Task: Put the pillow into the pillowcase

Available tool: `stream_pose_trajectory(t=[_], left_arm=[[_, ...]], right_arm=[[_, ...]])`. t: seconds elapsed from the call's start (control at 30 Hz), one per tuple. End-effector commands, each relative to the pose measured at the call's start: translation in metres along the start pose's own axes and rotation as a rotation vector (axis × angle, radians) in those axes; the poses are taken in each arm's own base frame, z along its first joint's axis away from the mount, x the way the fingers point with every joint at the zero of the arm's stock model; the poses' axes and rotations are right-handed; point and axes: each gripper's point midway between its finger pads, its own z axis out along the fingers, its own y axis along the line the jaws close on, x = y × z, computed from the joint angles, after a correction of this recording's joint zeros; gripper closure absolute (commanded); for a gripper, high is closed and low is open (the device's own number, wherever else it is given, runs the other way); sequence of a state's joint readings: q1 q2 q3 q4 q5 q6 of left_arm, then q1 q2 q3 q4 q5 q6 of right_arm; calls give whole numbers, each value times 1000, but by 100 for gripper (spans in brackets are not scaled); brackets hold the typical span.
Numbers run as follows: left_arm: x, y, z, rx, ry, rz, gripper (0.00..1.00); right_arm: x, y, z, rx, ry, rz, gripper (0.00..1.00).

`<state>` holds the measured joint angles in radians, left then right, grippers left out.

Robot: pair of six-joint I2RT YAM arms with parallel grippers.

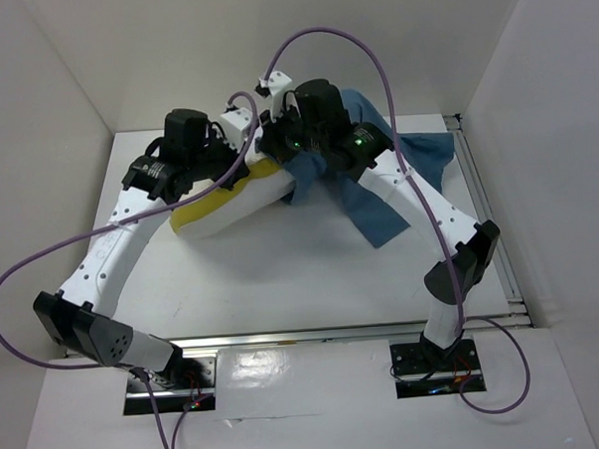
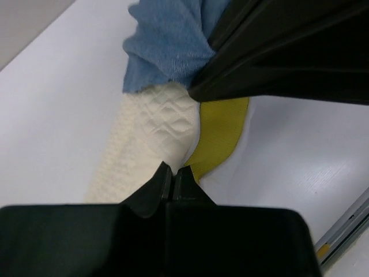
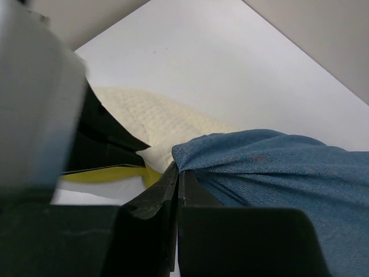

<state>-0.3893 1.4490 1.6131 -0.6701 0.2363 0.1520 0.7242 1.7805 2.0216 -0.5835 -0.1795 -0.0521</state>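
The pillow (image 1: 229, 206) is held up above the white worktop (image 1: 282, 285), a little left of the middle. It is cream and bumpy on top, with a yellow edge. Its right end touches the pillowcase (image 1: 416, 155), a soft blue cloth that spreads out to the right and toward the back, with one long flap pointing to the front. Seen from the left wrist, the blue cloth is all bunched up and sits right on the end of the pillow. The right gripper (image 3: 176, 173) has its jaws shut on the rim of the pillowcase, and the cloth gathers into them. The left gripper (image 2: 173, 174) is at the pillow's yellow edge with its jaws shut tight on a bit of the pillow. Both arms lean in over the spot where pillow and pillowcase meet, very close to each other. Purple cables (image 1: 42, 258) loop up and around the arms.
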Motion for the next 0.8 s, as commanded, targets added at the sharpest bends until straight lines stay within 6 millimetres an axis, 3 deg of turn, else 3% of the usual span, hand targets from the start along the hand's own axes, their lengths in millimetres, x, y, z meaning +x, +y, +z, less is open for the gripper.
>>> stream_pose_trajectory(t=[0.0,0.07,0.1,0.23,0.27,0.3,0.33,0.5,0.53,0.57,0.63,0.7,0.73,0.77], left_arm=[[-82,-5,-31,-22,-315,58,100],[-81,-1,-32,-31,-315,55,100],[-82,-2,-34,-29,-315,44,100],[-94,-5,-43,-23,-352,33,100],[-94,-5,-43,-21,-353,20,100],[-97,-7,-46,-12,-363,24,100],[-100,-7,-46,-11,-373,14,100],[-90,-3,-40,-24,-363,-14,100],[-88,-1,-40,-34,-363,-24,100],[-87,-1,-38,-35,-363,-25,100],[-87,-2,-39,-34,-372,-31,100],[-87,-2,-41,-36,-382,-28,100],[-86,-2,-39,-36,-382,-28,100],[-86,-2,-39,-36,-382,-28,100]], right_arm=[[-39,68,-29,-231,-108,55,100],[-46,77,-36,-282,-123,62,100],[-71,81,-48,-300,-189,42,100],[-99,78,-43,-285,-265,24,100],[-97,79,-38,-299,-257,37,100],[-112,84,-47,-322,-302,20,100],[-118,84,-44,-325,-323,24,100],[-151,90,-48,-364,-430,46,100],[-150,92,-44,-378,-427,60,100],[-150,107,-48,-433,-423,74,100],[-129,122,-34,-458,-367,68,100],[-97,122,-18,-431,-275,102,100],[-66,121,-2,-423,-187,139,100],[-49,114,3,-405,-122,183,100]])
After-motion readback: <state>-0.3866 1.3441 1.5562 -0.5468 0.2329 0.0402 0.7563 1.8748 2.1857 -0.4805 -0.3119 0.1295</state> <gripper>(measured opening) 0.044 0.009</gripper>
